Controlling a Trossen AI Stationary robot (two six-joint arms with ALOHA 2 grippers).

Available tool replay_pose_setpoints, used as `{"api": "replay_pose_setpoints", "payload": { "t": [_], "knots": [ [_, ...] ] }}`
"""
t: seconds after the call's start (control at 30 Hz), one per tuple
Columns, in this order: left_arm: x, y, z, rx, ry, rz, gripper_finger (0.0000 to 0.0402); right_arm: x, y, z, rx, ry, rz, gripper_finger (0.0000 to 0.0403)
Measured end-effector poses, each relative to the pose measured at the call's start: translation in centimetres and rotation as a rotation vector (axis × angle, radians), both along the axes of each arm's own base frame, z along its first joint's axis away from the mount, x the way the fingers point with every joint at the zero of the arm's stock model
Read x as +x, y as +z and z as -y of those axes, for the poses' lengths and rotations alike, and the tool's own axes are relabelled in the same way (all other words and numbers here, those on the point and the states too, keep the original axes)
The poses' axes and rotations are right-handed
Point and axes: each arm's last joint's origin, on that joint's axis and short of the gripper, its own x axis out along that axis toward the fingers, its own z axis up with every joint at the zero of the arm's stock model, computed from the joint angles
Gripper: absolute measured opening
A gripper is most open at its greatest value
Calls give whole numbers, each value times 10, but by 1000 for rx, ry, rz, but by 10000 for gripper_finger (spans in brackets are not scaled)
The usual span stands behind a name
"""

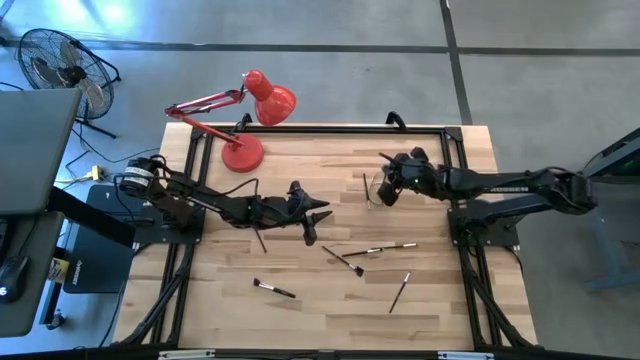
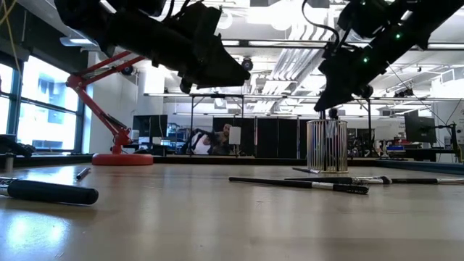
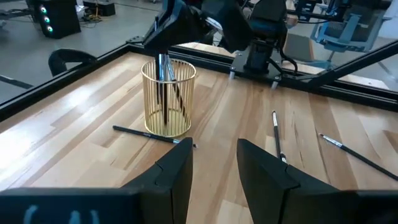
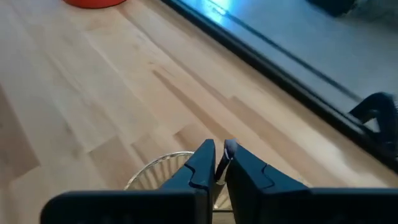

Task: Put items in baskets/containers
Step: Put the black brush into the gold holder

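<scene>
Nearest, strewn loose on the pale wooden table [image 1: 300, 320]: thin dark-handled makeup brushes [image 1: 273, 289]. Probably light, stiff and prone to rolling; best pinched mid-handle, clear of the soft bristles. Just beyond, hovering mid-table, the left claw [image 3: 214, 152], jaws parted, empty. Farther back, the small gold cylinder cup of upright wires [image 3: 168, 99], likely easy to tip, a few brushes already inside. Directly above it the right claw [image 4: 219, 155], almost closed, pinching the top of a slim silvery brush [image 3: 163, 68] hanging down into the cup. Farthest, a red metal desk lamp [image 1: 250, 120].
</scene>
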Motion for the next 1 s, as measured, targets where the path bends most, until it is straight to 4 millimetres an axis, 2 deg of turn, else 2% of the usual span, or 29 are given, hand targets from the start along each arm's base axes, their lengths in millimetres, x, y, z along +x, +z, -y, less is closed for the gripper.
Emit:
{"api": "replay_pose_setpoints", "payload": {
  "t": [0.5,0.7,0.83,0.93,1.0],
  "knots": [
    [0,0,1,-31,-20,7,124,-1,4,0,-21,11,8,102],
    [-3,3,-1,-39,29,-2,124,-10,19,-3,-54,32,77,118],
    [-6,1,-1,-55,70,-97,124,-19,34,-7,-41,95,169,118],
    [-9,11,-1,-104,128,-142,124,-24,42,-11,-8,182,232,117],
    [-15,10,0,-136,188,-224,124,-25,45,-14,18,245,263,117]
  ]
}}
